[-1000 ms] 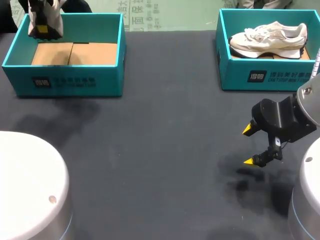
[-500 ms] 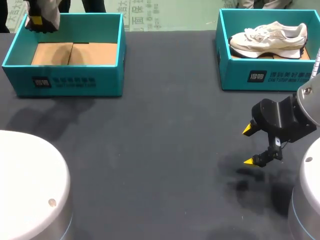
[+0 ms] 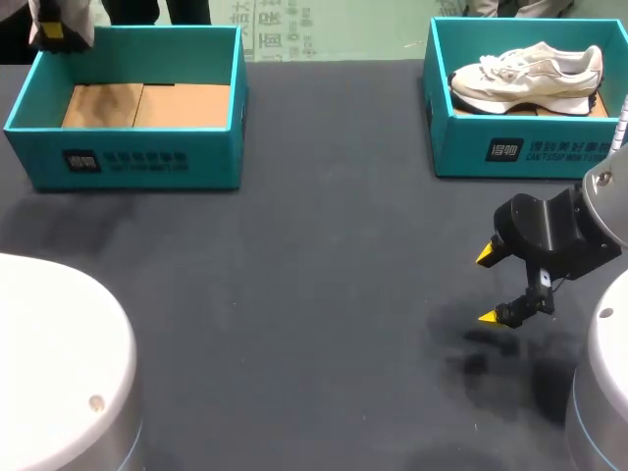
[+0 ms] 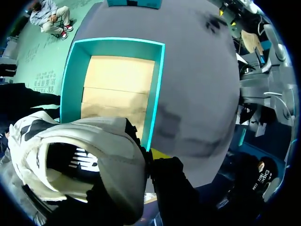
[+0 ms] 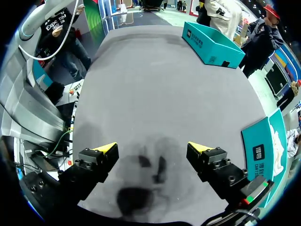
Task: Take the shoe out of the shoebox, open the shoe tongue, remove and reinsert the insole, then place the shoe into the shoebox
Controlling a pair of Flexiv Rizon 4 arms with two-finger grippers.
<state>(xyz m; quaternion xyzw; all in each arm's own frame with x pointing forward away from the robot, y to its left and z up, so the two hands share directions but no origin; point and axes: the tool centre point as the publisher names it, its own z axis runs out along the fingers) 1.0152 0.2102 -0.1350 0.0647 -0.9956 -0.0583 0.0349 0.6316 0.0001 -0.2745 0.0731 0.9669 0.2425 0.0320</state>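
A white shoe with a dark lining hangs in my left gripper, which is shut on its collar; only one yellow tip shows beside it. In the head view this shoe and my left gripper sit at the far left corner, above the back wall of the left teal shoebox. That shoebox holds only its cardboard floor. A second pale shoe lies in the right teal shoebox. My right gripper hovers open over bare table, nothing between its fingers.
The dark grey table stretches between both boxes. In the right wrist view the left shoebox lies far ahead of the gripper, and the right shoebox stands off to its side. My arms' white bases fill the near corners.
My left gripper has carried the white shoe back to the left, away from the left shoebox, almost out of the head view. The right arm has not moved.
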